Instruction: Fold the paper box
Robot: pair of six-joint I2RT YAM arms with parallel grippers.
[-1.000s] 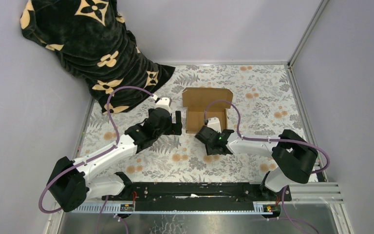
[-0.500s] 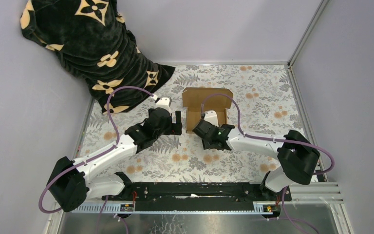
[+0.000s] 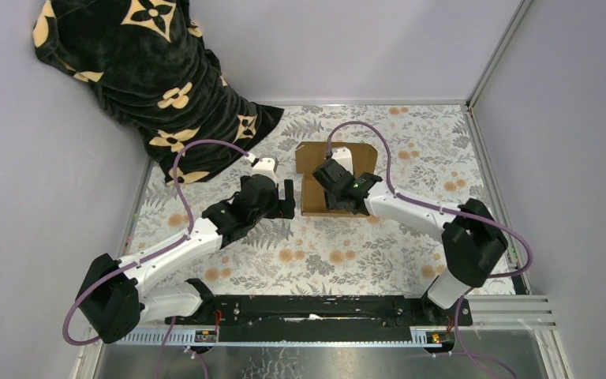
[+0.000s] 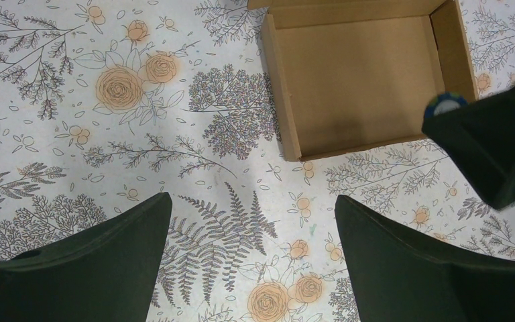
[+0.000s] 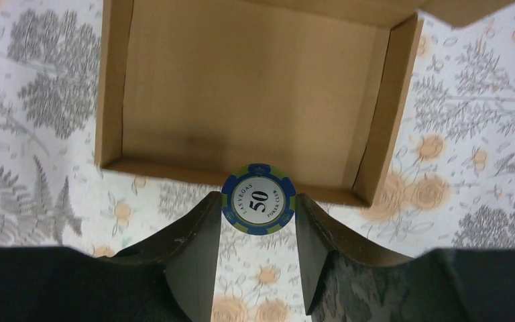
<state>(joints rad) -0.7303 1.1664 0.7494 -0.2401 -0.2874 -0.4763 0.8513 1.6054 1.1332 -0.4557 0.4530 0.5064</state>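
Note:
The paper box (image 3: 313, 201) is brown cardboard, standing open-topped on the flowered table with its lid flap laid back at the far side. Its inside (image 5: 241, 87) is bare, also in the left wrist view (image 4: 355, 74). My right gripper (image 3: 338, 197) hangs over the box, shut on a blue and green poker chip (image 5: 258, 199) marked 50. The chip, held by its edges, shows just above the box's near wall and also at the right in the left wrist view (image 4: 444, 105). My left gripper (image 4: 251, 200) stands open just left of the box (image 3: 288, 197), with nothing between its fingers.
A black blanket with cream flowers (image 3: 150, 87) is heaped in the far left corner. Grey walls close the table on the left, back and right. The arms' black base rail (image 3: 308, 308) runs along the near edge.
My right arm has swung from in front of the box to over it, carrying the poker chip toward the far side. The left arm has not moved.

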